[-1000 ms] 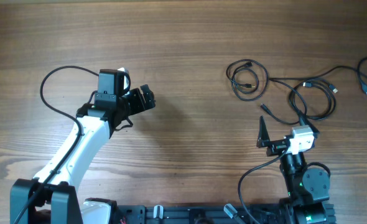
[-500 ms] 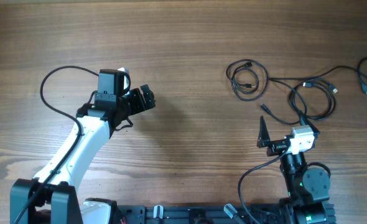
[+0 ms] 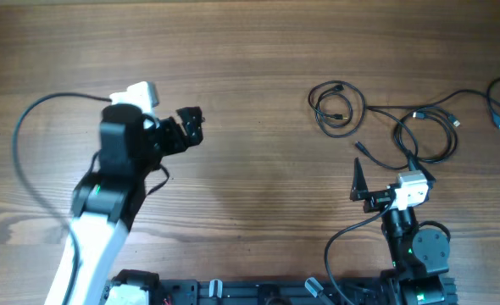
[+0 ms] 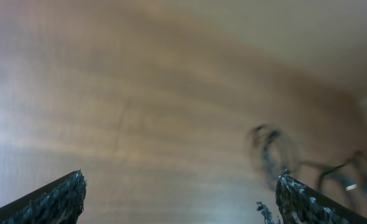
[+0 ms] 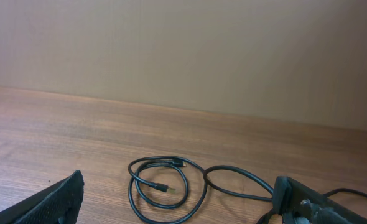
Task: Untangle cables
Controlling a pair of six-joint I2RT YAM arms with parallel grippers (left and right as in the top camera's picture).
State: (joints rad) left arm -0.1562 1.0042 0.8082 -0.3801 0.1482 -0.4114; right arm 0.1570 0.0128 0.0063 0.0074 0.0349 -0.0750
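Left hand (image 3: 190, 124), a black two-finger gripper on a white-and-black arm: fingers (image 4: 54, 198) are standing wide apart at the lower corners of its wrist view, gripping nothing. It is hovering over the bare brown wood-grain desk (image 3: 258, 51), left of centre in the overhead frame. Its wrist view is smeared, so detail is soft.

Right hand (image 5: 177, 211), same black build: also spread wide and carrying nothing. It is sitting low at the lower right of the overhead frame, pointing up-frame.

Thin black flexible cables (image 3: 336, 110) with small silver plug tips are lying in the upper right of the overhead frame. There is a small tight coil (image 5: 163, 186) toward centre and a larger loose loop (image 3: 428, 117) to its right, with strands crossing between them. A stray end (image 3: 496, 108) is trailing at the right edge; cannot tell whether it is a separate cord.

- The cables are lying well apart from the left hand, far across the desk. They show only as a blurred coil at right-centre of its wrist view.
- They are lying near the right hand, just up-frame of it, not touching.

Step, as judged: withdrawal. Nothing is being gripped and the crossings look undone.

The next move is calling for one hand to drop right to the desk surface and pinch a single strand beside a crossing. The cords are thin and easy to miss. The right hand looks better placed for this.
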